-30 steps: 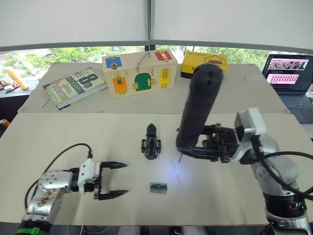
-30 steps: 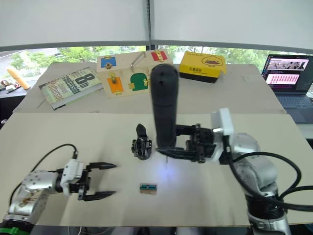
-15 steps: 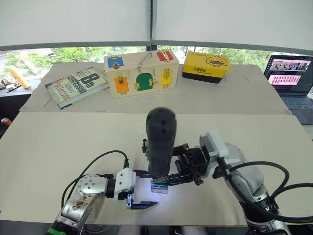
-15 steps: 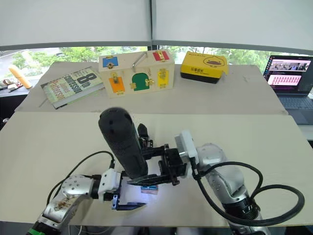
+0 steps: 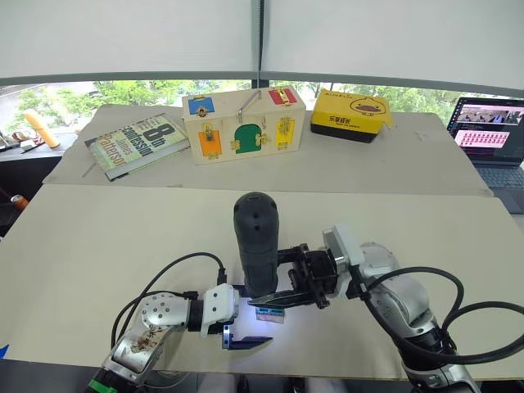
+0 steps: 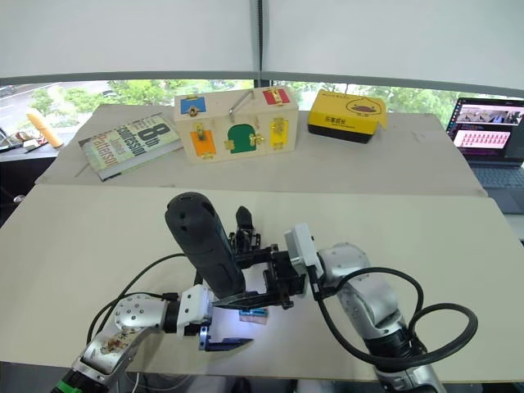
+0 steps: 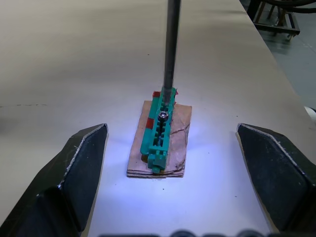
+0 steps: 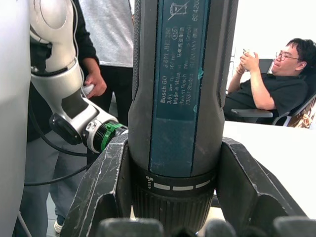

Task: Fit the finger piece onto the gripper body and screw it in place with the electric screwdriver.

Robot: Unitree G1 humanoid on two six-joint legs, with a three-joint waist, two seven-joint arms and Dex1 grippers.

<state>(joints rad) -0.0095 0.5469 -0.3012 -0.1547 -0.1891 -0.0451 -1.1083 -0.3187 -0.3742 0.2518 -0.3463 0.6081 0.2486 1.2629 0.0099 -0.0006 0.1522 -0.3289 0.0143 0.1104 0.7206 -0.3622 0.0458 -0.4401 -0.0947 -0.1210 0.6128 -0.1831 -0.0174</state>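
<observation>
— What has moved?

— The right gripper (image 5: 282,296) has carried the electric screwdriver (image 5: 258,241) from right of the gripper body (image 6: 244,233) down over the green screw holder (image 7: 159,127); the left gripper (image 5: 246,315) has swung in beside it.

— And the jaws?

— Right: pinching the upright screwdriver. Left: spread either side of the holder on the counter (image 5: 98,237), bit touching it. The body sits just behind.
</observation>
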